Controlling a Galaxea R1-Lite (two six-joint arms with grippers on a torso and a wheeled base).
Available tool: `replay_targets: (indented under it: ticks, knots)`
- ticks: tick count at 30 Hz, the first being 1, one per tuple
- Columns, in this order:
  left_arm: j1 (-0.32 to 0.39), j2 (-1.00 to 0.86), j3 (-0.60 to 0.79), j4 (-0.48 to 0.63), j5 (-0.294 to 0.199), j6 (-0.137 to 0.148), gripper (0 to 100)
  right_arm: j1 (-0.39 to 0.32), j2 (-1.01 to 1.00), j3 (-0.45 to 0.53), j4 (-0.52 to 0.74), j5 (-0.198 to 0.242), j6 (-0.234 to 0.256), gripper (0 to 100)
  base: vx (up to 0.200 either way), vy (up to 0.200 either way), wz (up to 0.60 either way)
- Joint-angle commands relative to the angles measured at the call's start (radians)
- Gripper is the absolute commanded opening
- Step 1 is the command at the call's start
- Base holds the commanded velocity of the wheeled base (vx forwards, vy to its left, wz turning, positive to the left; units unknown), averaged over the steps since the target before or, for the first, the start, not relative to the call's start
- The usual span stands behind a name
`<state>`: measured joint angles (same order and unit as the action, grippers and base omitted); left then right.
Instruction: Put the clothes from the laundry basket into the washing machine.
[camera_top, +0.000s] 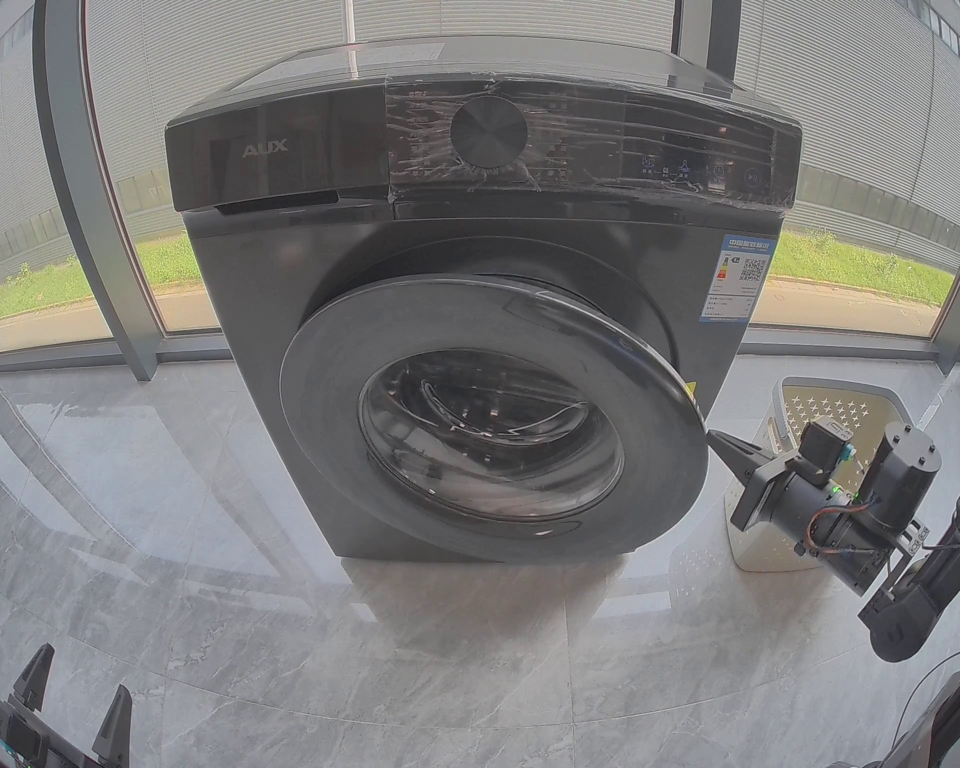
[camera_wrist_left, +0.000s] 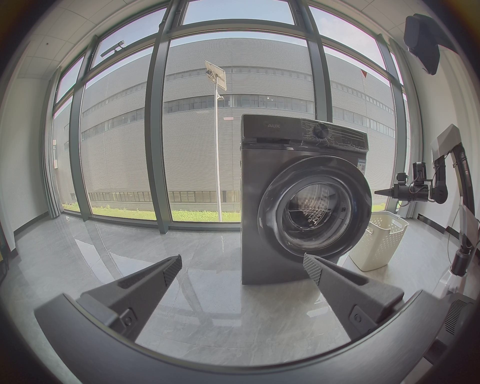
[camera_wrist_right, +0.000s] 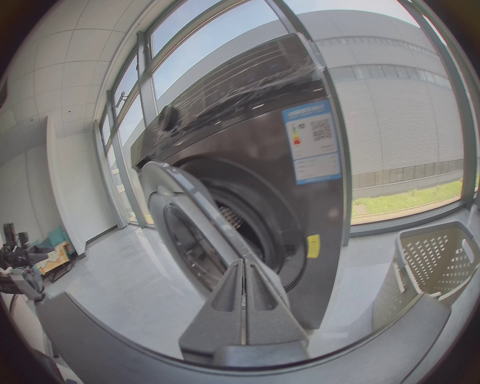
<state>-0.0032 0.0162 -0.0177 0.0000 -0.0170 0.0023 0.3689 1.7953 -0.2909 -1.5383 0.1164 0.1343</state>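
Nearest, low on the left: left gripper (camera_top: 70, 700), jaws wide apart and holding nothing, above the glossy grey marble floor (camera_top: 450, 650); well apart from the machine. Farther in, on the right: right gripper (camera_top: 713, 440), jaws pressed together on nothing, tip just beside the outer rim of the round glass-windowed door (camera_top: 490, 430); cannot tell whether touching. Beyond, the dark grey front-loading washing machine (camera_top: 480, 200), door swung partly out from the drum opening, hinged on the left. Beside it on the right, behind the right arm, the white perforated plastic laundry basket (camera_top: 850, 410); no clothes to be seen inside it. Looks like the door step rather than the loading; with the basket seemingly bare, probably the closing. Calls next for a steady push of the closed tip against the door rim, toward the machine; otherwise, for swinging it wider first.
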Motion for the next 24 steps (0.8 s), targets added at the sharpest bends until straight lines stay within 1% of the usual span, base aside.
replay_targets:
  ticks: [1,4,6,7,9,10,12,15,20,22,24]
  knots:
    - [0.000,-0.016,0.018,0.000,0.002,-0.001,100,-0.056,-0.014,-0.040,0.004,-0.004,-0.002,0,0.000,0.000,0.00]
    - [0.000,-0.016,0.018,-0.002,0.002,-0.002,100,-0.056,-0.016,-0.044,0.006,-0.004,-0.004,0,0.000,0.000,0.00]
    - [0.000,-0.016,0.018,-0.002,0.002,-0.004,100,-0.044,-0.021,-0.019,0.004,0.005,-0.005,0,0.000,0.000,0.00]
    - [0.000,-0.016,0.016,0.000,0.002,-0.005,100,-0.036,-0.024,-0.001,0.003,0.006,-0.007,0,0.000,0.000,0.00]
    - [0.000,-0.016,0.016,-0.002,0.002,-0.004,100,-0.010,-0.024,0.027,0.001,0.008,-0.007,0,0.000,0.200,0.00]
    - [0.000,-0.016,0.016,-0.002,0.002,-0.004,100,-0.010,-0.024,0.027,0.001,0.008,-0.007,0,0.000,0.200,0.00]
    - [0.000,-0.016,0.016,-0.002,0.002,-0.001,100,0.025,-0.024,0.058,0.001,0.008,-0.007,0,0.000,0.000,0.00]
    - [0.000,-0.016,0.018,-0.002,0.002,-0.001,100,0.051,-0.019,0.056,0.001,0.008,-0.005,0,0.000,0.000,0.00]
    - [0.000,-0.016,0.018,-0.002,0.002,-0.002,100,0.058,-0.016,0.048,0.001,0.008,-0.004,0,0.000,0.000,0.00]
    - [0.000,-0.016,0.016,-0.002,0.002,-0.002,100,0.071,-0.014,0.050,0.001,0.005,-0.001,0,0.000,0.000,0.00]
    - [0.000,-0.016,0.016,-0.002,0.002,-0.004,100,0.082,-0.011,0.045,0.001,0.002,0.001,0,0.200,0.000,0.00]
